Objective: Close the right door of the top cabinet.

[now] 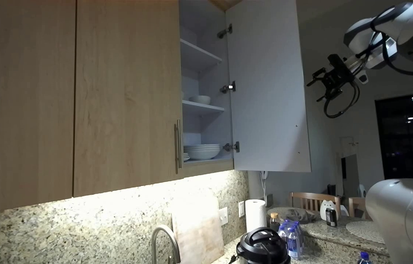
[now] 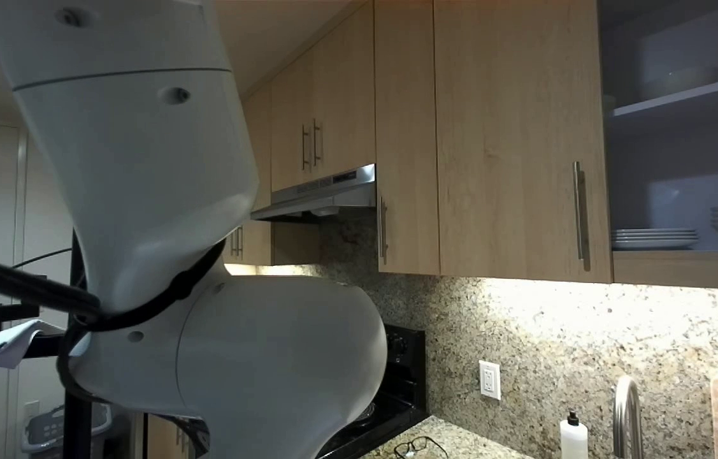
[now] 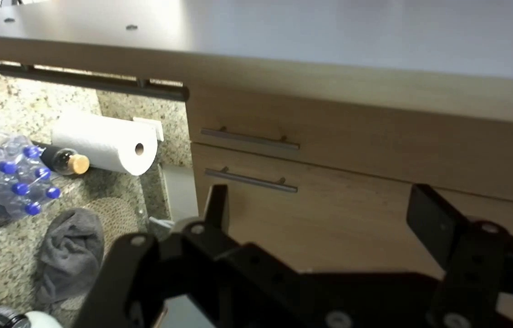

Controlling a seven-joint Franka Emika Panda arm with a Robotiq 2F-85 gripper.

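The right door [image 1: 268, 88] stands wide open, upper right of centre in an exterior view, baring the top cabinet [image 1: 213, 80]! The gripper [image 1: 313, 92], spread and empty, hangs near the door's free edge; nothing looks done yet, the whole swing remains.

top cabinet [image 1: 127, 91]: wood grain, matt. right door [image 1: 268, 99]: smooth inner face w/ metal hinges [image 1: 236, 146]. handle [image 1: 179, 143]: satin metal. arm [image 2: 155, 172]: v. smooth & semi-gloss. wall [image 1: 118, 223]: speckled stone. paper roll [image 1: 255, 216]: matt. towel [image 3: 72, 250]: matt cloth. water bottles [image 1: 293, 242]: clear plastic.
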